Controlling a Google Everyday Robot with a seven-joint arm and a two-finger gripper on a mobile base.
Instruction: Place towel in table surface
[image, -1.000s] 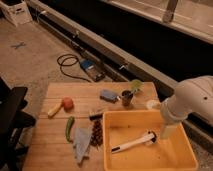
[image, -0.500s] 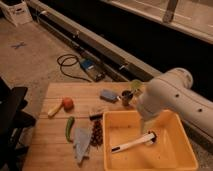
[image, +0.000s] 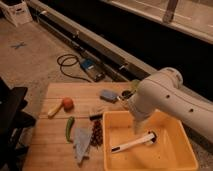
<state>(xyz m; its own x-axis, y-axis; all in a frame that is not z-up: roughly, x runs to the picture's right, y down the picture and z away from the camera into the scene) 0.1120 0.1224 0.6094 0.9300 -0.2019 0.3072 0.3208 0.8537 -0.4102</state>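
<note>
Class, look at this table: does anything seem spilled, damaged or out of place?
Nothing looks spilled or broken. The towel lies crumpled on the table beside the green pepper. The gripper hangs open above the yellow bin.

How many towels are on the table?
1: the towel lies left of the yellow bin; the gripper hangs over that bin. The arm may hide more.
</note>
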